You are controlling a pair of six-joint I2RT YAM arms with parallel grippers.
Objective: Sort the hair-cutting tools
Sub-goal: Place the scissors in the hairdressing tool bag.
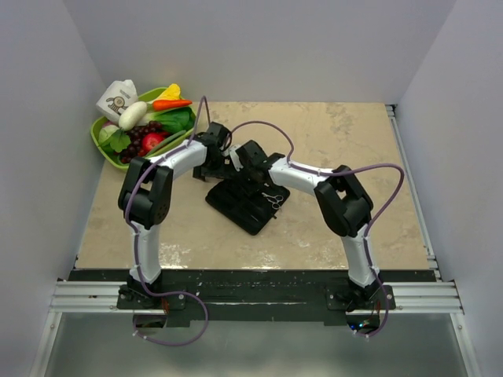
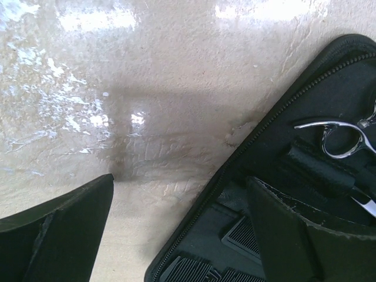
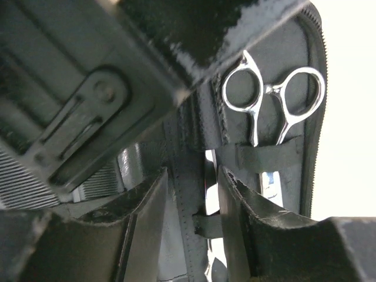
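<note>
A flat black case (image 1: 247, 203) lies open in the middle of the table. One pair of silver scissors (image 3: 273, 100) with ring handles is strapped into it, and also shows in the top view (image 1: 273, 199) and the left wrist view (image 2: 341, 138). My right gripper (image 3: 194, 229) hangs low over the case, jaws narrowly apart astride its stitched middle seam, with a shiny blade (image 3: 211, 194) under a strap beside the right finger. My left gripper (image 2: 182, 235) is open wide and empty over the case's zipped far-left edge. Ribbed black comb teeth (image 2: 244, 235) show in a case pocket.
A green tray (image 1: 100, 143) with toy fruit, vegetables and a small carton stands at the back left. The left gripper's body (image 3: 88, 88) sits close beside the right gripper. White walls enclose the table on three sides.
</note>
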